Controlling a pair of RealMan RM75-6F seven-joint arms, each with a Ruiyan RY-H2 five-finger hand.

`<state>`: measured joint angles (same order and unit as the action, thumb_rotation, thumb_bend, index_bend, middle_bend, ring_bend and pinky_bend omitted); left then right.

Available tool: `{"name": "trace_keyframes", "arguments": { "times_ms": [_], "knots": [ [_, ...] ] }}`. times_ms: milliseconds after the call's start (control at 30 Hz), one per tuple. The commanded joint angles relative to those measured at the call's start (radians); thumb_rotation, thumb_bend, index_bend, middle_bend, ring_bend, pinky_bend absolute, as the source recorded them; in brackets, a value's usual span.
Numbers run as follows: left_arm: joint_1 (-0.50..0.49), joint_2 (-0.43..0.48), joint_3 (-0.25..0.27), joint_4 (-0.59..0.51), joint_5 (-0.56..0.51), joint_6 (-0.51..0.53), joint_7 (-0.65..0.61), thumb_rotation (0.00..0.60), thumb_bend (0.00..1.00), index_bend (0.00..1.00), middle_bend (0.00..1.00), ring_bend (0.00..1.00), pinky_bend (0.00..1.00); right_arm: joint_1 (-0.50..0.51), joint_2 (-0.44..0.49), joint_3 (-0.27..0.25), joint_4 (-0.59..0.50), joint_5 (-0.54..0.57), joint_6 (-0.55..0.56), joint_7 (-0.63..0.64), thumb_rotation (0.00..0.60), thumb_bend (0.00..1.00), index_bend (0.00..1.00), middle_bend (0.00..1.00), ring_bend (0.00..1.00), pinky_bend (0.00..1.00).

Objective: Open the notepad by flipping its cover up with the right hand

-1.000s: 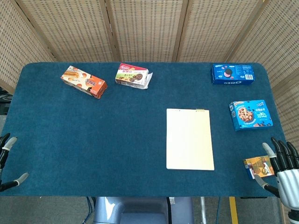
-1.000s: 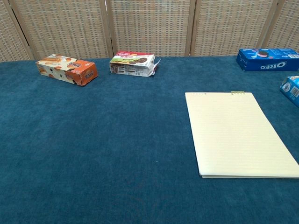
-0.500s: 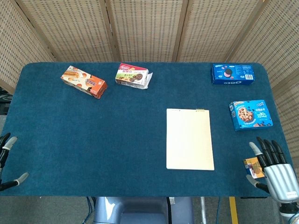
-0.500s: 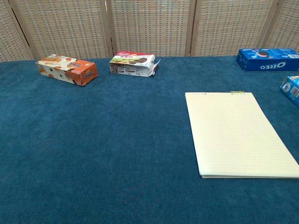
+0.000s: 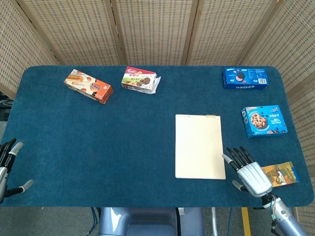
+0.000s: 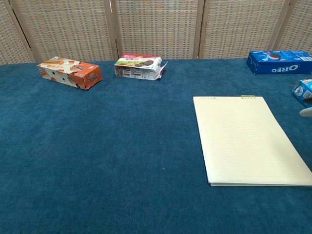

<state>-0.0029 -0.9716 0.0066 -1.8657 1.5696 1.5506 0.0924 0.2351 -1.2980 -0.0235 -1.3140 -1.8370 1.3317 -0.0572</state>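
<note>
Your right hand [image 5: 248,173] moved in from table edge, now just beside notepad [image 5: 199,146] lower right corner, fingers spread, holding nothing. Notepad flat, closed, mid-table. Left hand [image 5: 9,164] idle, fingers apart.

An orange snack box [image 5: 88,85] and a red-topped biscuit box [image 5: 139,79] lie along the blue table's [image 5: 98,142] far edge. An Oreo box [image 5: 245,77], a blue cookie box [image 5: 264,120] and a small orange packet [image 5: 281,174] line the right side.

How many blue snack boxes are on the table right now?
2. The Oreo box lies at the far right corner; the blue cookie box sits nearer, by the right edge, right of the notepad. None appear hidden.
</note>
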Motion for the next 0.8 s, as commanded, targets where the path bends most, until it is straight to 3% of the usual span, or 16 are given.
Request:
{"name": "trace_keyframes", "arguments": {
  "times_ms": [33, 800],
  "knots": [
    [0.000, -0.001, -0.001, -0.001, -0.003, 0.000, 0.001, 0.600, 0.00, 0.00, 0.00, 0.00, 0.00, 0.017, -0.034, -0.007, 0.033, -0.001, -0.017, -0.013, 0.600, 0.38, 0.09, 0.02, 0.00, 0.00],
    [-0.002, 0.003, -0.002, -0.002, -0.009, -0.005, -0.008, 0.600, 0.00, 0.00, 0.00, 0.00, 0.00, 0.073, -0.166, -0.037, 0.084, 0.018, -0.106, -0.142, 0.600, 0.41, 0.09, 0.02, 0.00, 0.00]
  ]
}}
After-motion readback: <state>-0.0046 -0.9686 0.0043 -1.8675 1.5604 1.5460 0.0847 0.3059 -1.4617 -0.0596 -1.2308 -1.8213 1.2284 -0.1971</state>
